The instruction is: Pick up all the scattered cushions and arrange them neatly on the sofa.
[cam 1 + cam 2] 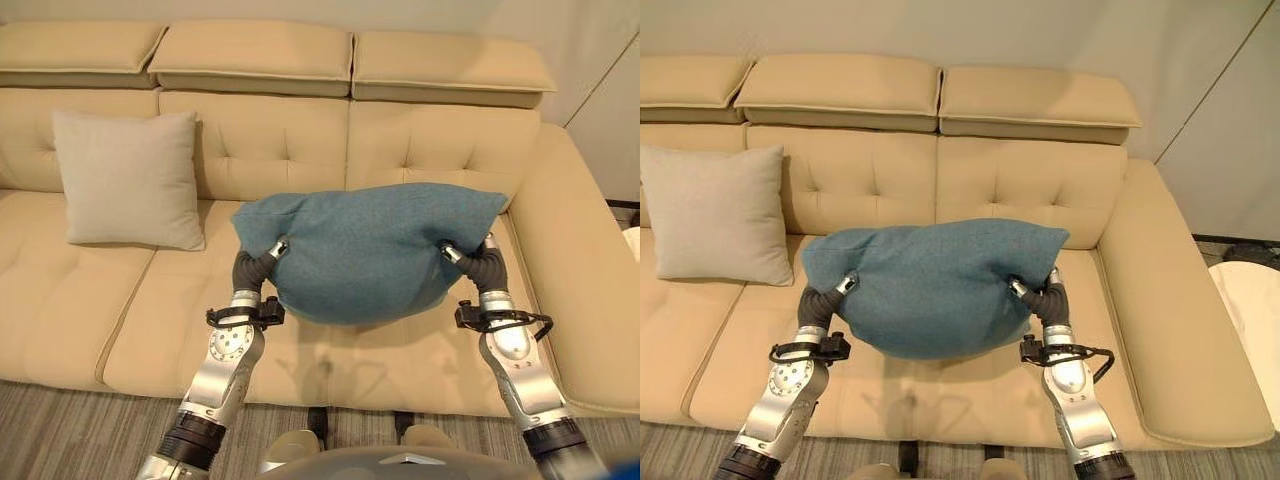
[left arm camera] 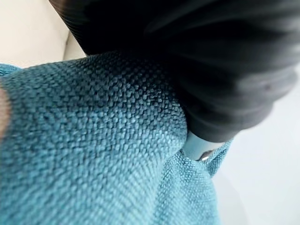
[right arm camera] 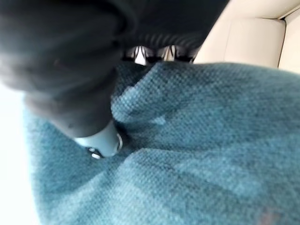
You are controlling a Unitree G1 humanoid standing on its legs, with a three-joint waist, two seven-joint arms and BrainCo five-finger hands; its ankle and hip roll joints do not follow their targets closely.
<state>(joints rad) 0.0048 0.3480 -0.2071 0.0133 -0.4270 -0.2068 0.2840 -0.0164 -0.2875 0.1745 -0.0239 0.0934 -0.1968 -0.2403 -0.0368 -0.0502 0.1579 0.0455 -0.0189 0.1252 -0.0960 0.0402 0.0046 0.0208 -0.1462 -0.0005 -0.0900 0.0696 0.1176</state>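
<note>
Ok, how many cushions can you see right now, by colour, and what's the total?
Teal cushion: 1, held between the left hand and the right hand above the sofa seat.
Beige cushion: 1, leaning upright against the sofa back.
Total: 2 cushions.

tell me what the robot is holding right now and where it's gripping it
A teal cushion, held between both hands above the sofa: the left hand pinches its left end, the right hand its right end.
</note>
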